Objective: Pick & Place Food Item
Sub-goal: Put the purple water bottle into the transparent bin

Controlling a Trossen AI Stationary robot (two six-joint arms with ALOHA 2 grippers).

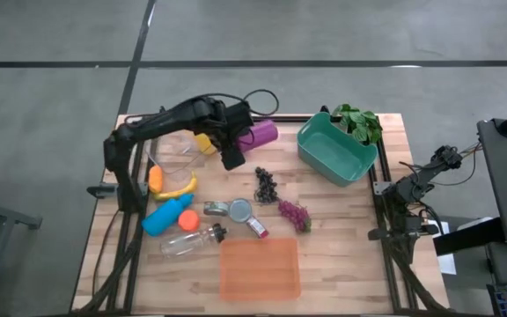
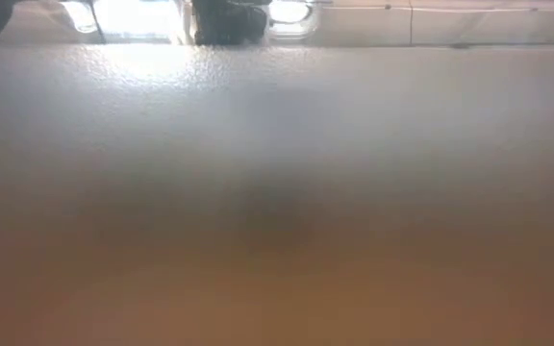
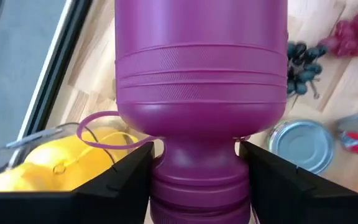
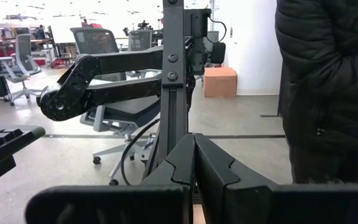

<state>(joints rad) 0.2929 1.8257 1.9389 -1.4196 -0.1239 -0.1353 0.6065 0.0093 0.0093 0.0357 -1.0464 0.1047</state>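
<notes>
My left hand [image 3: 194, 168] grips the magenta bottle [image 3: 201, 106] by its neck, fingers half-spread, upper middle of the counter [image 1: 341, 238]. My right hand [image 4: 194, 165] rests pressed closed at right edge.

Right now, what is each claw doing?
Left claw: closed on the purple bottle.
Right claw: shut, holding nothing, parked off the table's right edge.

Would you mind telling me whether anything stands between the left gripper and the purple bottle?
Nothing visible does: the left gripper is right at the neck of the purple bottle, with no other item between them.
</notes>
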